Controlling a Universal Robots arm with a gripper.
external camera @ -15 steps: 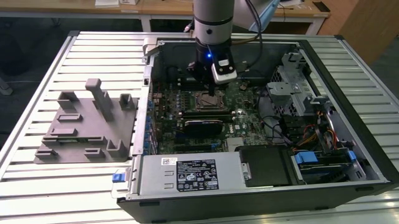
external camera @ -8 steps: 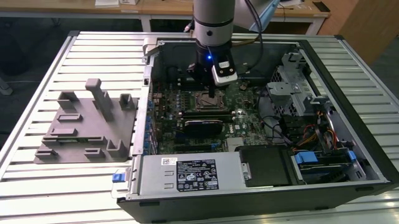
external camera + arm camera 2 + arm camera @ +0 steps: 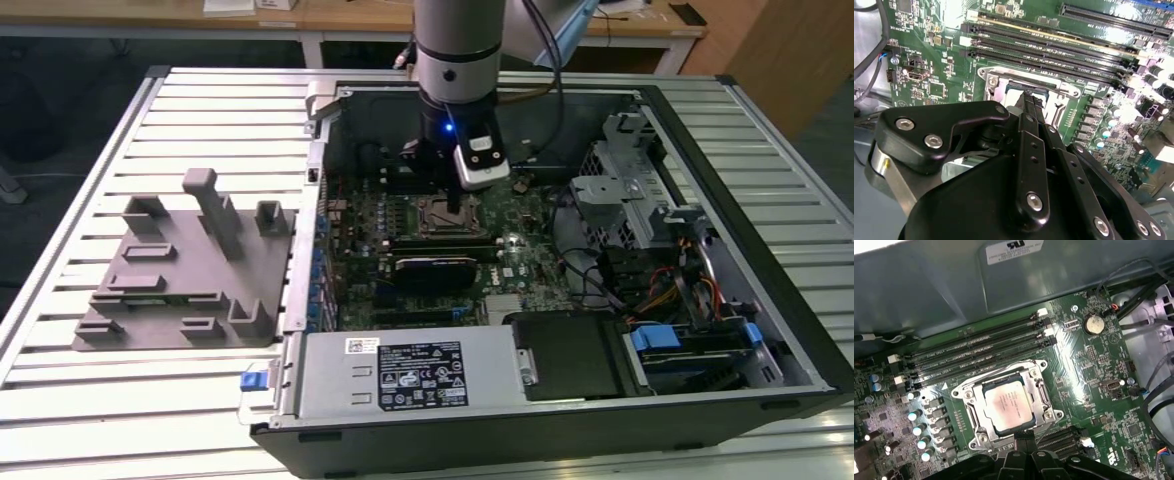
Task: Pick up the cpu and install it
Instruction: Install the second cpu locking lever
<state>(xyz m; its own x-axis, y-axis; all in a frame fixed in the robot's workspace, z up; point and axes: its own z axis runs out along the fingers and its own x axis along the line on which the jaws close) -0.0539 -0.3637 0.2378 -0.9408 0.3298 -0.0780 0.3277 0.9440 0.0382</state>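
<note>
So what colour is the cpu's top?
Silvery-white, with faint print; the cpu shows best in the first wrist view.

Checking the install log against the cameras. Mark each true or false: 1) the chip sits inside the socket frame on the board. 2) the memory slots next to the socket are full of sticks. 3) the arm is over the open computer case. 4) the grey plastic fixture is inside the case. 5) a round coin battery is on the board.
1) True: the chip lies within the socket frame.
2) False: the memory slots look bare.
3) True: the gripper hangs over the motherboard inside the case.
4) False: the grey fixture stands on the table, outside the case, on the exterior view's left.
5) True: the coin battery is there.
</note>
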